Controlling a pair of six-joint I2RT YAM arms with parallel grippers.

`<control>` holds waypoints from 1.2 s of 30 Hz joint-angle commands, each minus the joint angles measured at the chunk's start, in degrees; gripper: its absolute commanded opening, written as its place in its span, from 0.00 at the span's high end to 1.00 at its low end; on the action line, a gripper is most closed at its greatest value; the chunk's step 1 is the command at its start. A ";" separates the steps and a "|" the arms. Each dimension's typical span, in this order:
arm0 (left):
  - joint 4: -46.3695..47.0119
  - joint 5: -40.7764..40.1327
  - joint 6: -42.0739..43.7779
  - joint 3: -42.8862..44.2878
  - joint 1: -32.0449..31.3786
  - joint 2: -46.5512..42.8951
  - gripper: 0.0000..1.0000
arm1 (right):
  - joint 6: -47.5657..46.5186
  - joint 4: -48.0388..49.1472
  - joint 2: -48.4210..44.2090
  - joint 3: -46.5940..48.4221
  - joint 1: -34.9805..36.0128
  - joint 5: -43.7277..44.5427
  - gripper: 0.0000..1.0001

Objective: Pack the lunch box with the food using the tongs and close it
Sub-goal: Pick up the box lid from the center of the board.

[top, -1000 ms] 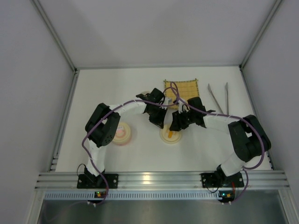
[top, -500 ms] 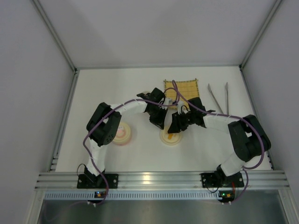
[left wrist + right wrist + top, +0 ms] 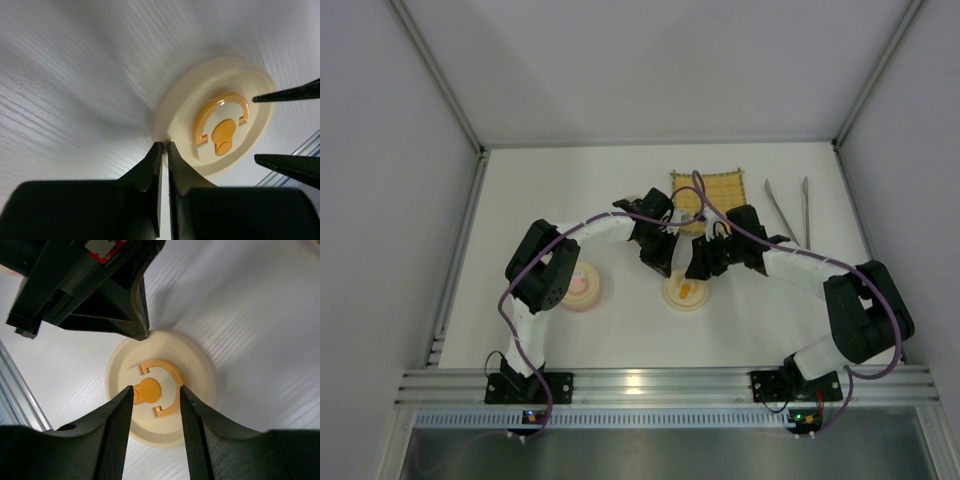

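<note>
A round cream lid with an orange ring-and-knob mark lies mid-table. My left gripper is shut, its tips resting at the rim of this lid; from above, the left gripper is just left of the lid. My right gripper hangs open over the lid, its fingers on either side of the orange mark; from above, the right gripper is at the lid's back edge. The silver tongs lie untouched at the back right. The food is out of view.
A second cream lid with a pink mark sits by the left arm's elbow. A yellow woven mat lies at the back, partly under cables. A pale round thing peeks out behind the left arm. Walls close in on both sides.
The right arm's elbow has swung out to the right and nearer. Its gripper has shifted slightly over the lid, showing more of the orange mark. The left arm has stayed put.
</note>
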 commanded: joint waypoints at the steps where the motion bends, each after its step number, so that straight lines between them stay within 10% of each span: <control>1: -2.97 -6.09 1.70 -2.55 -0.38 4.83 1.00 | -6.56 -1.96 -1.47 2.42 1.83 4.75 0.57; 36: -3.15 -5.03 1.97 -2.28 1.21 5.71 1.00 | -14.65 -22.44 16.98 12.70 1.92 -9.91 0.62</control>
